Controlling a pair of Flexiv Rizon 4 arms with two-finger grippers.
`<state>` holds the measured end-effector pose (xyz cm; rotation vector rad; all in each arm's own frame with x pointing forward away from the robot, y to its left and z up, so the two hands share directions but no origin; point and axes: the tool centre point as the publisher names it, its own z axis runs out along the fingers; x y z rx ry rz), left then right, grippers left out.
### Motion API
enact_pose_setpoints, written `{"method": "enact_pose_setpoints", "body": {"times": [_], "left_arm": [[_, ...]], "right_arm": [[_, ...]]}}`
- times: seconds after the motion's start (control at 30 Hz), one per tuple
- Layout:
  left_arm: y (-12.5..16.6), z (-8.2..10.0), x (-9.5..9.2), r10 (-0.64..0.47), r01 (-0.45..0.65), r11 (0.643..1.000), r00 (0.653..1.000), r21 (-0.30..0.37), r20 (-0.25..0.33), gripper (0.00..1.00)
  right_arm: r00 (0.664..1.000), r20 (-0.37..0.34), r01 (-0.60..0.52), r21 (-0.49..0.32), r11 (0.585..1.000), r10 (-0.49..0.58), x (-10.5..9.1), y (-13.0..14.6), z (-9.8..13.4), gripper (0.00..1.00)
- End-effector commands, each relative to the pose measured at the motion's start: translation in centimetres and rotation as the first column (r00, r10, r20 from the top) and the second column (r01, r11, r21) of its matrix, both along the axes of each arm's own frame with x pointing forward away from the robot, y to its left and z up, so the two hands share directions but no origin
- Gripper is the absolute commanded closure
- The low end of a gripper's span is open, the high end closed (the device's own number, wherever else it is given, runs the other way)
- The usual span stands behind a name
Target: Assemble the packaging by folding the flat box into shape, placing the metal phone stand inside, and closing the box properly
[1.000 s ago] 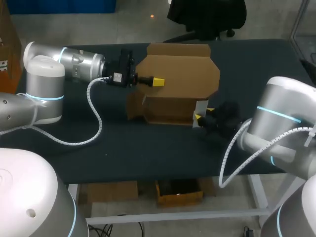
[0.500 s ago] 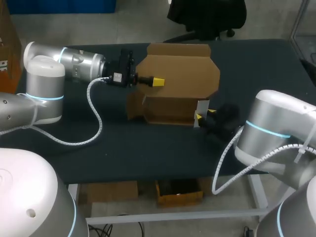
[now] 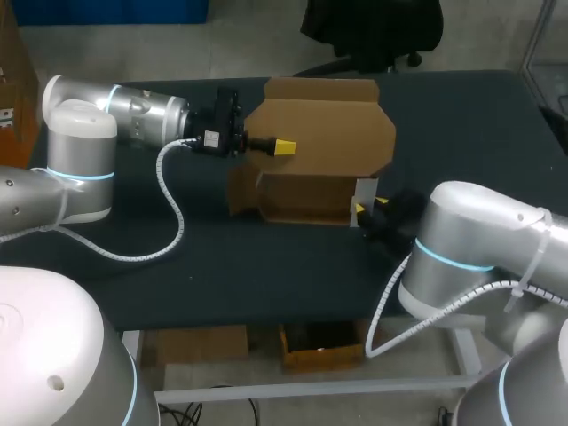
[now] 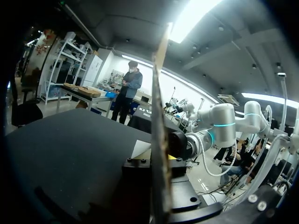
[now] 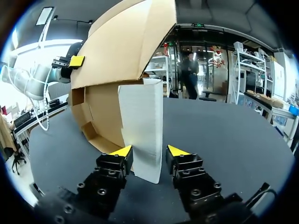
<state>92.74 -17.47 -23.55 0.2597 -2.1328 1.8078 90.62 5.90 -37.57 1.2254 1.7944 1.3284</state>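
Head view: the box [image 3: 297, 191] stands half-erected in the middle of the tabletop [image 3: 266, 257]. Its brown lid flap [image 3: 324, 124] rises from its far side and its white side flap [image 3: 363, 193] juts from its right end. It is thin corrugated card, so I judge it light, stiff along the panels, weak at the creases and easy to dent. The sound places to hold it are flap edges near a fold. The left pincer [image 3: 282, 147] sits at the lid flap's left edge. The right pincer [image 3: 366, 207] is at the box's right end, by the white flap.

Left wrist view: the lid flap runs edge-on up from between the dark fingers, which appear clamped on it from both sides. The yellow tips are partly hidden.

Right wrist view: the white side flap [image 5: 140, 130] stands upright between the yellow tips of the right pincer [image 5: 149, 151]. The fingers straddle it, spread and not clamped, with a sliver of gap on one side. The box's hollow body lies just beyond. The phone stand shows in no view.
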Motion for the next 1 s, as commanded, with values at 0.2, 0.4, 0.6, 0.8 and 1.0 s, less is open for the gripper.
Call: {"method": "enact_pose_setpoints", "body": {"times": [0.2,0.4,0.6,0.8,1.0], "left_arm": [[-0.04,-0.36,0.06,-0.003,0.003,1.0,1.0,-0.002,-0.001,1.0],[-0.04,-0.36,0.06,-0.003,0.003,1.0,1.0,-0.002,-0.001,1.0],[-0.04,-0.36,0.06,-0.003,0.003,1.0,1.0,-0.002,-0.001,1.0],[-0.04,-0.36,0.06,-0.003,0.003,1.0,1.0,-0.002,-0.001,1.0],[-0.04,-0.36,0.06,-0.003,0.003,1.0,1.0,-0.002,-0.001,1.0]], "right_arm": [[0.959,0.037,0.282,-0.069,0.957,-0.28,0.07,0.41,-0.44,0.65],[0.95,0.036,0.312,-0.059,0.948,-0.31,0.18,0.29,-0.43,0.67],[0.948,0.035,0.317,-0.049,0.947,-0.315,0.39,0.24,-0.51,0.67],[0.95,0.035,0.312,-0.043,0.949,-0.31,0.55,0.31,-0.46,0.64],[0.947,0.036,0.319,-0.039,0.947,-0.318,0.66,0.52,-0.46,0.66]]}}
